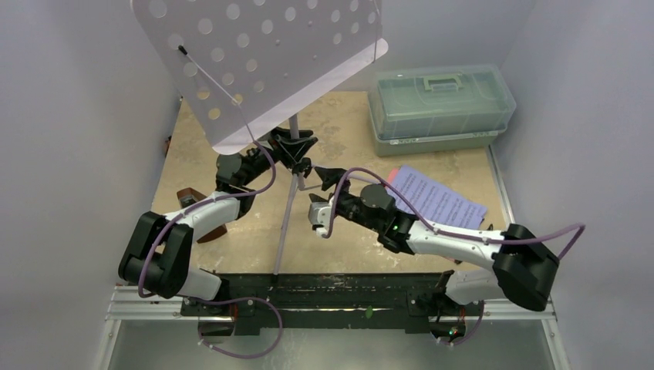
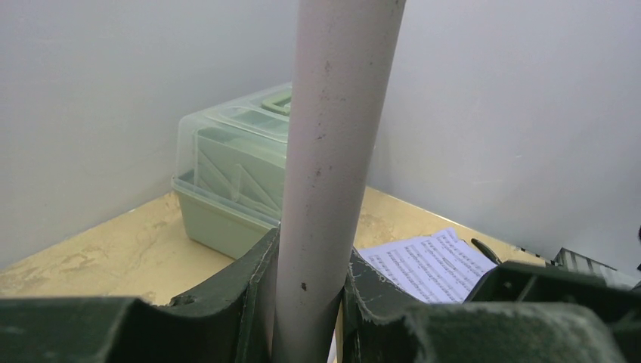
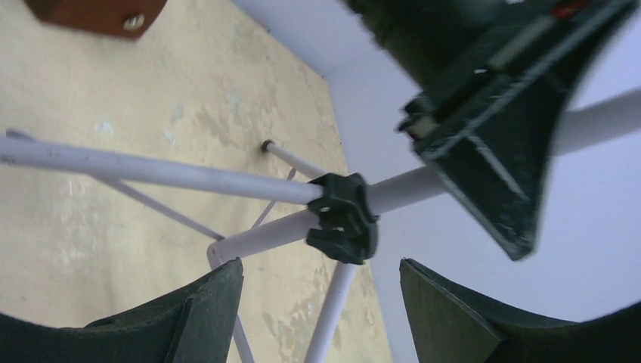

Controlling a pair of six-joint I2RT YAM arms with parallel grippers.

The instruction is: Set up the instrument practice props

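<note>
Looking down from above, I see the left gripper (image 2: 310, 276) closed tight on the music stand's pole (image 2: 332, 151), just above the black hub (image 3: 344, 215) where the thin legs (image 3: 151, 170) spread out. The right gripper (image 3: 321, 299) hangs just beside that hub with its jaws wide apart, holding nothing.

The perforated shelf (image 1: 262, 54) tilts over the table's back left, close to the left wall. The blue sheet (image 1: 439, 199) lies by the right edge, with a pink sheet (image 1: 392, 176) peeking out from under its far corner. The brown metronome (image 1: 187, 197) sits near the left edge, mostly hidden by my left arm.

A green box (image 1: 439, 104) fills the back right corner. Bare table (image 1: 347, 123) lies between it and the stand.
</note>
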